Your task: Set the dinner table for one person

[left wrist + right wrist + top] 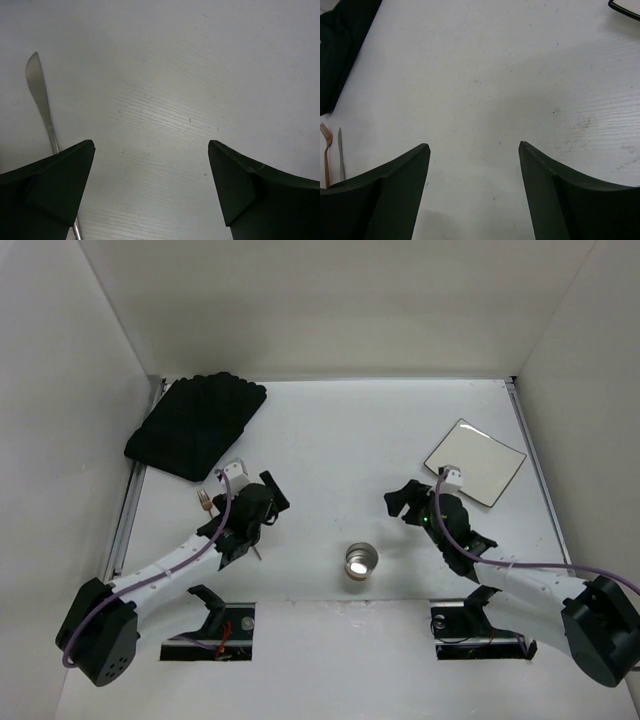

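Observation:
The dinner table (340, 440) is a white tabletop. A black ribbed placemat (195, 425) lies at its far left, a white square plate (475, 462) at the far right, and a metal cup (360, 560) near the front middle. A copper fork (205, 502) lies left of my left arm. My left gripper (278, 495) is open and empty above bare table (165, 75). A silver knife (40, 100) lies beside its left finger. My right gripper (398, 498) is open and empty, left of the plate, over bare table (485, 75).
Thin metal rails (128, 510) run along the table's side edges, with white walls around. The right wrist view shows the placemat (340, 45) at upper left, the fork (326, 150) and knife (341, 160) at far left, and the plate's corner (625, 7) at upper right.

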